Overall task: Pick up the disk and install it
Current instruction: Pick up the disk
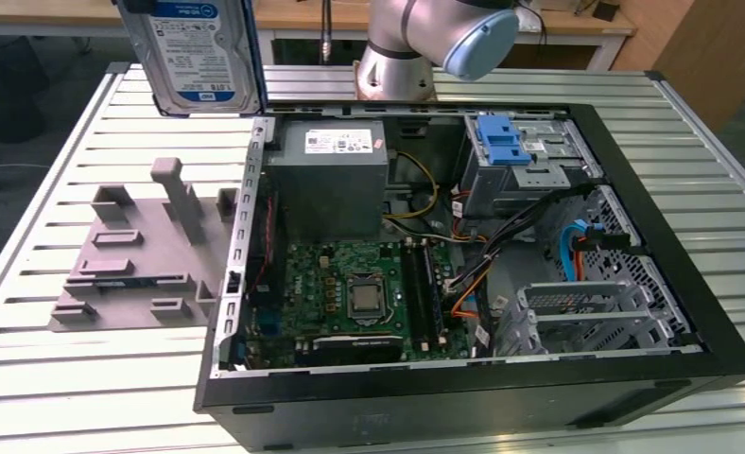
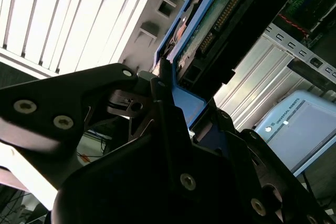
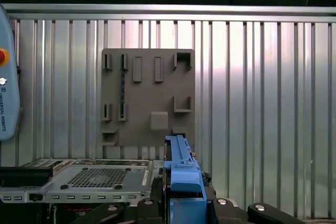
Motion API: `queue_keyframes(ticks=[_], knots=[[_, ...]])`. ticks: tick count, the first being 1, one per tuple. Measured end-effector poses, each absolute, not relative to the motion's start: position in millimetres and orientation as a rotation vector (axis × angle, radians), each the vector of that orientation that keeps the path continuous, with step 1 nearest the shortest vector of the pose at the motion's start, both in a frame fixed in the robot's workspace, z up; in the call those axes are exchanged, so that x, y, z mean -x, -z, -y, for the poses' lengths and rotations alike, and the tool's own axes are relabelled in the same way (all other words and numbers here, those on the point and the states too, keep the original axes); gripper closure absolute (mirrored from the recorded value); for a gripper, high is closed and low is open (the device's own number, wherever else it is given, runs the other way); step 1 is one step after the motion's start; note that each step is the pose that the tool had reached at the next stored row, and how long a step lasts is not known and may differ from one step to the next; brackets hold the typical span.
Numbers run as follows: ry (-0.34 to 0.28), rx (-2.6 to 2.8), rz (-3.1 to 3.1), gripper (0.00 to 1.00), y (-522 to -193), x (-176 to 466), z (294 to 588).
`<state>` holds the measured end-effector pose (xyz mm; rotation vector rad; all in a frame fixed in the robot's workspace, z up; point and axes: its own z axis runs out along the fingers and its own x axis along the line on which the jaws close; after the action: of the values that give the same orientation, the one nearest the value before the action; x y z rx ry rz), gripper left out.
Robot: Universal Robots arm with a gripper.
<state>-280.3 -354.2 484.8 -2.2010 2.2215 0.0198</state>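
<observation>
The black tool (image 2: 165, 82) is clamped, seemingly edgewise, on the flat grey metal disk with blue rails (image 1: 209, 52). It holds the disk upright above the slatted worktop (image 1: 44, 189), high enough to clear the wall of the open black computer case (image 1: 474, 397).

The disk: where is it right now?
The disk hangs upright at the exterior view's upper left, beyond the grey fixture plate and beside a corner of the open computer case; the second wrist view shows the end effector gripping it.

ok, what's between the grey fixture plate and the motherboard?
The computer case's upright side wall, seen in the exterior view; plate outside it, motherboard inside.
</observation>
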Motion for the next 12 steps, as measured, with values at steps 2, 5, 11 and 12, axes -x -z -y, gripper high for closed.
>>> queue_keyframes(ticks=[2, 5, 11, 12], knots=[[-0.02, 2.201, -2.221, 0.64, -484.8, 278.6, 354.2], [-0.02, 2.201, -2.222, 0.64, -484.8, 278.0, 354.2], [-0.02, 2.201, -2.221, 0.64, -484.8, 276.5, 354.1], [-0.02, 2.201, -2.221, 0.64, -484.8, 276.1, 354.2]])
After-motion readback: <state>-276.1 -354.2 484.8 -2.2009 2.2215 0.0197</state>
